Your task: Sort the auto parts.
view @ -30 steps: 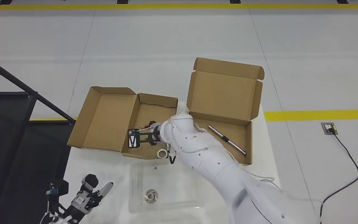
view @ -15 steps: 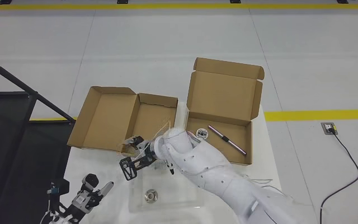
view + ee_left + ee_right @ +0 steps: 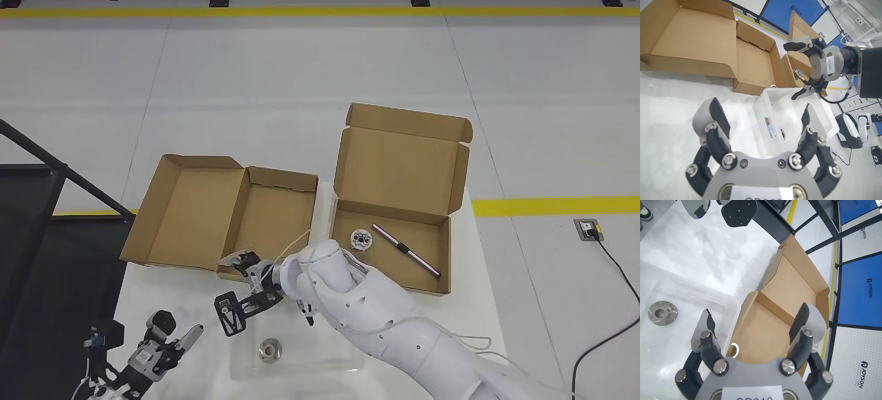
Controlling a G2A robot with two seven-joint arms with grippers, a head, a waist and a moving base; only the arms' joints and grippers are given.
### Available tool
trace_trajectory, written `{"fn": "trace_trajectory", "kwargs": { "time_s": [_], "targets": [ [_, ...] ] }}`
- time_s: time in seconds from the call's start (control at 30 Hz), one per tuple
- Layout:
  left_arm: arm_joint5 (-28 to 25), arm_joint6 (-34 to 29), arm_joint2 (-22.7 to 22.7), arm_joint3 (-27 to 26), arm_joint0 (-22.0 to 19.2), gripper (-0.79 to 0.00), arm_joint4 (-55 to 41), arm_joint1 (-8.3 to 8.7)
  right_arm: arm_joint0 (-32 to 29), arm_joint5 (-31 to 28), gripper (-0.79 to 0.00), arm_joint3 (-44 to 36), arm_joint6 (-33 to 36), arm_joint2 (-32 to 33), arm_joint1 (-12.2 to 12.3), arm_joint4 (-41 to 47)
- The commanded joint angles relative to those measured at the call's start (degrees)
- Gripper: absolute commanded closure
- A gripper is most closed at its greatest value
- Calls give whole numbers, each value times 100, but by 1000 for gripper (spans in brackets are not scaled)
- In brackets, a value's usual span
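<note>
White desk [image 3: 160, 295]. Black metal frame [image 3: 60, 170] at desk's 9 o'clock. Yellow floor line [image 3: 560, 206] at 3 o'clock, floor socket [image 3: 588, 229] just beside it, black cable [image 3: 620, 270] trailing toward 5 o'clock.

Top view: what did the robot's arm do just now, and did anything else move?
The right gripper pulled back from over the left box toward the clear bin, fingers open. The box, the metal disc and the left gripper stayed put.
</note>
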Motion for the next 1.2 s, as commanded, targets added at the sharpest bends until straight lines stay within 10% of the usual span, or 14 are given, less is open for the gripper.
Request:
{"fn": "trace_trajectory", "kwargs": {
  "time_s": [0.0,0.47,1.17],
  "targets": [
    [6,10,-1,-2,7,-785,10,0,0,-1,-785,0,2,0,0,0],
    [63,-73,45,91,-106,-785,-2,3,-408,-954,-785,-942,-1674,-568,291,-756],
    [43,-28,51,33,-41,-785,31,3,-1161,-1472,-776,-996,2480,-62,22,1145]
  ]
}}
